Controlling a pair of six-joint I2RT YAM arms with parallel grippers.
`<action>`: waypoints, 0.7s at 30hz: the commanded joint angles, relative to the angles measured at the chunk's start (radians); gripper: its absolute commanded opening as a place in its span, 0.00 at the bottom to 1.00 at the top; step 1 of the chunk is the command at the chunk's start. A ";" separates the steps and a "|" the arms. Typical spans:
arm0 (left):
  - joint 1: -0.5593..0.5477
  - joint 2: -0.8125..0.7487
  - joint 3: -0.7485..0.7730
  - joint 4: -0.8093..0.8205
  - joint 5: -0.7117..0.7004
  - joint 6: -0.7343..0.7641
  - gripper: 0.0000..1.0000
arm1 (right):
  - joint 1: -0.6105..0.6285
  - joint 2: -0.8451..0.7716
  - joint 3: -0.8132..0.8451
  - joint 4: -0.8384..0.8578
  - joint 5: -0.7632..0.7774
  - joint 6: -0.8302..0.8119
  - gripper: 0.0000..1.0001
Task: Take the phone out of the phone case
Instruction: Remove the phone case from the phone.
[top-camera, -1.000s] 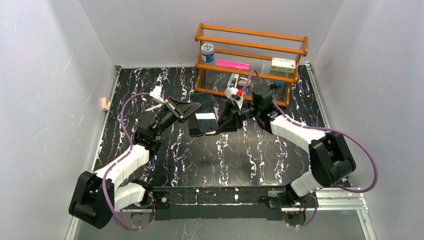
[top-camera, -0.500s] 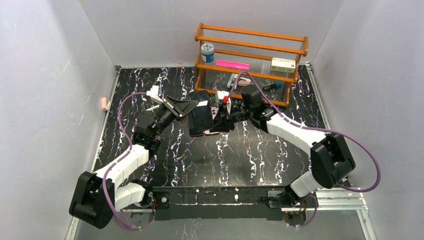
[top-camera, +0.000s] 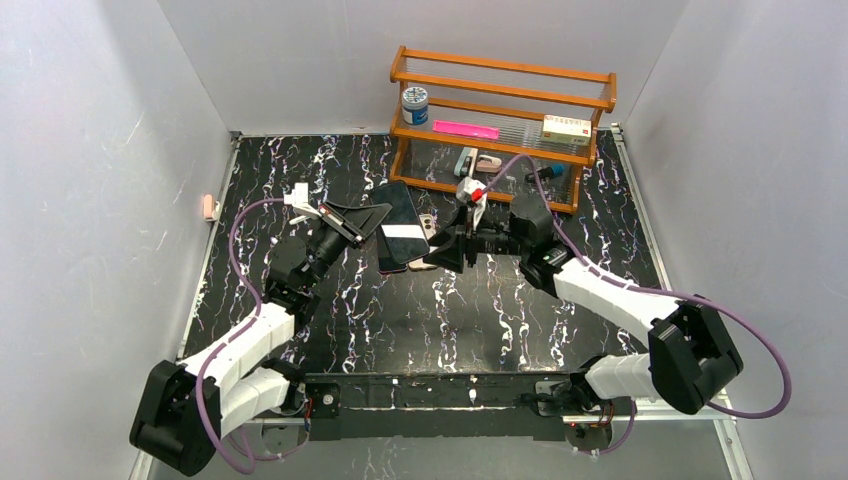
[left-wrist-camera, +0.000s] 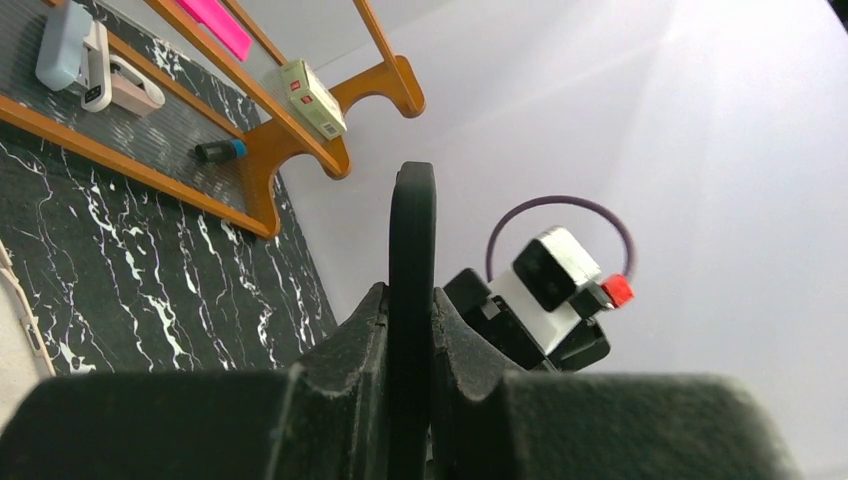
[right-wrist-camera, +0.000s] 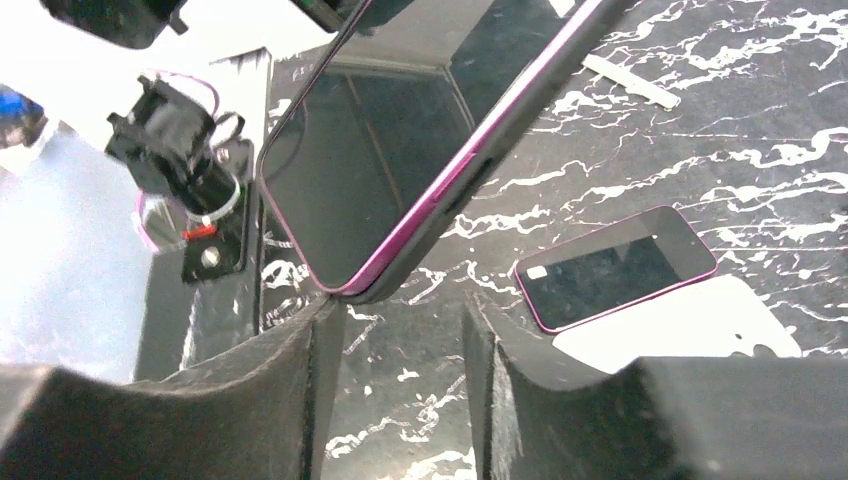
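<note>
— Where is the phone (top-camera: 400, 222) at this moment?

— Off the tabletop (top-camera: 450, 320), held in the air between the two arms. The left tool (top-camera: 378, 218) is clenched on one edge of it. In the left wrist view the thin dark slab stands edge-on, pinched between the two pads (left-wrist-camera: 355, 340). The right tool (right-wrist-camera: 395, 335) is released, its jaws spread, and the phone's lower corner hangs just above the gap.

— Is it out of the phone case (right-wrist-camera: 470, 165)?

— I judge not. The case looks to be the magenta band running round the glass, though the right wrist view is too steep for me to be sure.

— How should the step be done, then?

— Close the right tool on the band at that corner only, not across the glass, with the left grip as a firm anchor. Then peel the corner away and work along the edge. A straight pull could drag the whole thing out of the left pads.

— And the counts?

— Two arms, two tools. One phone held up. One second handset (right-wrist-camera: 615, 265) lying flat on the tabletop, with one pale, case-like sheet (right-wrist-camera: 690, 330) just beside it. One wooden rack (top-camera: 500, 67) at the back.
</note>
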 joint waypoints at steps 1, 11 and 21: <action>-0.020 -0.057 -0.010 0.093 -0.081 -0.013 0.00 | 0.012 -0.018 -0.083 0.308 0.130 0.344 0.59; -0.020 -0.052 -0.030 0.131 -0.159 -0.050 0.00 | 0.192 0.062 -0.260 0.767 0.400 0.633 0.66; -0.021 -0.078 -0.075 0.143 -0.222 -0.098 0.00 | 0.247 0.148 -0.256 0.955 0.542 0.701 0.60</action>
